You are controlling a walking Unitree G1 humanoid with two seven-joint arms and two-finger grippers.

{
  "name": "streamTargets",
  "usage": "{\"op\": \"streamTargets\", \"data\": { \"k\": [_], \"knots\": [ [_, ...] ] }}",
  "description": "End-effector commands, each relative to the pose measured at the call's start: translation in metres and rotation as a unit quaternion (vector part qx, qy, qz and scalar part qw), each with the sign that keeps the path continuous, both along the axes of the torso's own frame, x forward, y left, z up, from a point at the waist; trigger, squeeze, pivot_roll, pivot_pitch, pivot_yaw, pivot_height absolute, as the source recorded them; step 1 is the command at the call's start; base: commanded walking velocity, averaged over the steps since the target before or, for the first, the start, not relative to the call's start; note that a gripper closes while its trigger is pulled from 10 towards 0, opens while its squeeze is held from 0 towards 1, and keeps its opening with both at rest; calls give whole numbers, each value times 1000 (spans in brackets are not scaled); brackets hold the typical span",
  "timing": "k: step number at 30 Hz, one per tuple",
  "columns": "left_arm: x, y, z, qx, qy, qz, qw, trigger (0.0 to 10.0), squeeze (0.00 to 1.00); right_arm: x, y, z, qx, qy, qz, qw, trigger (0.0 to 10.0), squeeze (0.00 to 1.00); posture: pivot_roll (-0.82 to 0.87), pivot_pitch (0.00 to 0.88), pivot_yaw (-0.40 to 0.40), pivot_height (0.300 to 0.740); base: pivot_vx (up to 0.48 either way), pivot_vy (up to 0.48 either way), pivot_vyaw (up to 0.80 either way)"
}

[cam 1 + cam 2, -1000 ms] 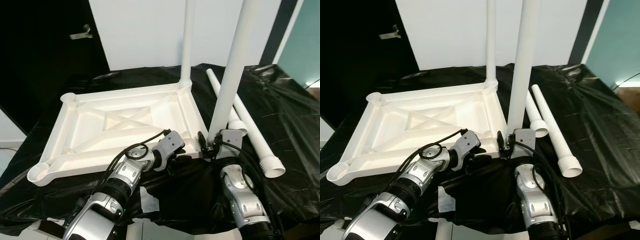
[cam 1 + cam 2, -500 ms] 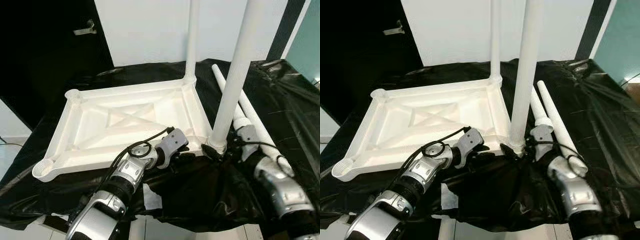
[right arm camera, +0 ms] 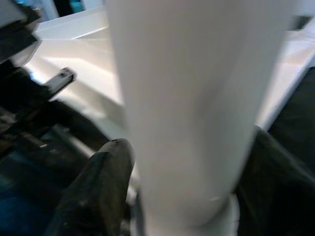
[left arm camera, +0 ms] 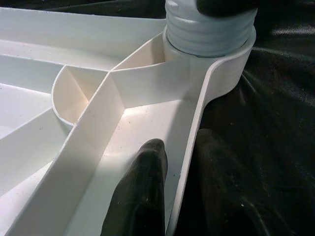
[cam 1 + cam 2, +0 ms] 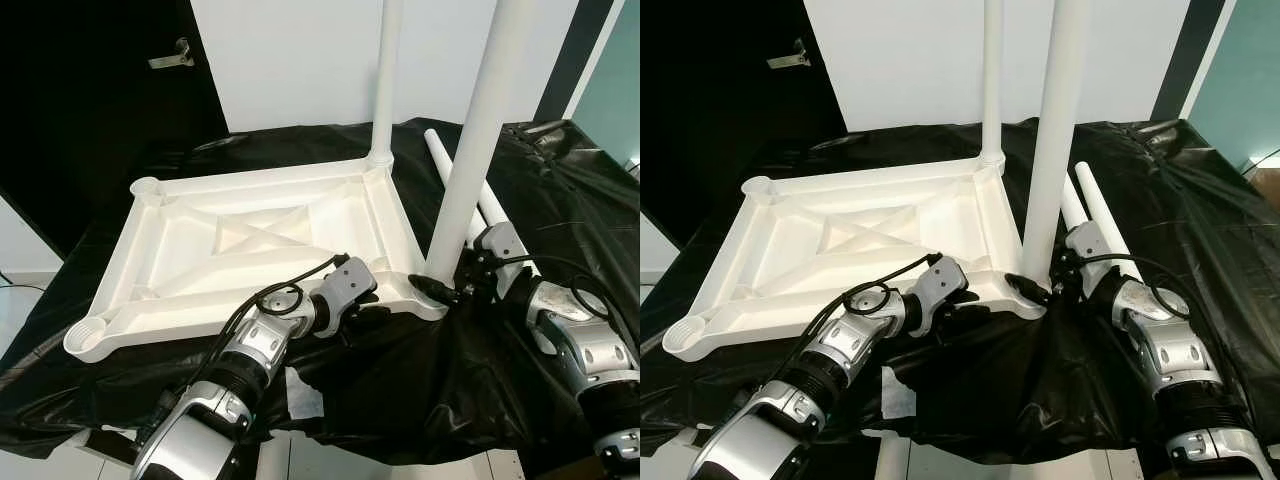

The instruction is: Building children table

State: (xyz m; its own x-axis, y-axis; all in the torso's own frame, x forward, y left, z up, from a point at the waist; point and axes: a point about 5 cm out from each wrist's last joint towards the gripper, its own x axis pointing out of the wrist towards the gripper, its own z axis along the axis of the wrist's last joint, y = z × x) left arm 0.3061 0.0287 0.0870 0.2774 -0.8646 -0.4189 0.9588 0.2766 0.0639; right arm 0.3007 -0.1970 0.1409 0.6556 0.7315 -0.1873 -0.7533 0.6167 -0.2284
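The white tabletop (image 5: 250, 250) lies upside down on a surface covered in black plastic sheet (image 5: 560, 210), ribs facing up. Two legs already stand in it: a far leg (image 5: 385, 80) at the far right corner and a near leg (image 5: 478, 140) at the near right corner, its ribbed base sitting in the corner socket (image 4: 209, 37).

The left gripper (image 5: 372, 308) is at the tabletop's near edge, a bit left of that socket. In the left wrist view its fingers (image 4: 142, 191) straddle the rim, one inside the tray and the other outside on the plastic, open around the thin wall. The right gripper (image 5: 448, 290) reaches in from the right at the bottom of the near leg; the right wrist view shows its fingers (image 3: 101, 182) on either side of the tube, clamped around it just above the socket.

Two spare legs (image 5: 1095, 215) lie side by side on the plastic to the right of the tabletop, just beyond the right arm, running away toward the far side. So the right side is pretty crowded. The near right corner sits close to the front edge of the surface, where the plastic hangs over. There's more open black plastic at far right, and the tabletop's left edge has some room too before the surface drops off. A black door (image 5: 100, 100) and a white wall (image 5: 290, 60) stand behind.
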Motion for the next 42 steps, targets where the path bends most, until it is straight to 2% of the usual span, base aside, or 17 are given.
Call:
{"op": "streamTargets", "data": {
  "k": [1,9,14,15,16,17,20,24,29,30,32,33,35,36,37,40,42],
  "knots": [
    [-24,8,-40,48,88,-20,995,10000,0,-1,1,-1,-4,21,17,1000,0,0,-100,5,35,740,0,0,0],
    [-23,9,-40,50,88,-21,995,10000,0,1,-2,-5,17,34,-5,999,0,0,-99,4,40,740,0,0,0],
    [-23,8,-40,50,86,-21,995,10000,0,2,9,-12,90,5,-131,987,0,0,-98,0,23,740,0,0,0],
    [-22,8,-39,49,85,-19,995,10000,0,-4,14,-20,113,-15,-220,969,0,0,-92,0,15,740,0,0,0],
    [-22,8,-39,49,85,-19,995,10000,0,-4,14,-20,113,-15,-220,969,0,0,-92,0,15,740,0,0,0],
    [-22,8,-39,48,85,-13,995,10000,0,-20,19,-38,114,-21,-358,926,0,0,-88,0,22,740,0,0,0],
    [-24,10,-41,49,89,-15,995,10000,0,-29,23,-51,113,-4,-446,888,0,0,-90,0,23,740,0,0,0],
    [-26,11,-43,53,91,-20,994,10000,0,-29,29,-47,126,-12,-468,875,0,0,-94,0,30,740,0,0,0],
    [-23,9,-41,51,90,-18,994,10000,0,-27,35,-47,106,-17,-464,879,0,0,-100,0,35,740,0,0,0],
    [-23,9,-41,51,90,-18,994,10000,0,-27,37,-45,101,-23,-455,885,1922,0,-102,0,36,740,0,0,0],
    [-23,9,-41,51,90,-18,994,10000,0,-27,39,-43,97,-28,-455,885,1922,0,-103,0,35,740,0,0,0],
    [-23,8,-41,50,90,-18,994,10000,0,-27,41,-41,91,-36,-450,888,10000,0,-103,1,35,740,0,0,0],
    [-23,8,-42,50,91,-18,994,10000,0,-27,43,-39,89,-43,-444,891,10000,0,-102,1,34,740,0,0,0],
    [-24,8,-42,49,91,-18,994,10000,0,-26,45,-37,93,-50,-432,896,10000,1000,-104,1,35,740,0,0,0],
    [-24,8,-42,49,91,-18,994,10000,0,-26,45,-37,93,-50,-432,896,10000,1000,-104,1,35,740,0,0,0],
    [-25,8,-44,50,94,-17,994,10000,0,-20,49,-33,110,-45,-324,939,10000,1000,-113,0,35,740,0,0,0],
    [-25,7,-44,50,94,-17,994,10000,0,-19,49,-32,107,-46,-296,948,10000,1000,-114,0,35,740,0,0,0]
  ]
}}
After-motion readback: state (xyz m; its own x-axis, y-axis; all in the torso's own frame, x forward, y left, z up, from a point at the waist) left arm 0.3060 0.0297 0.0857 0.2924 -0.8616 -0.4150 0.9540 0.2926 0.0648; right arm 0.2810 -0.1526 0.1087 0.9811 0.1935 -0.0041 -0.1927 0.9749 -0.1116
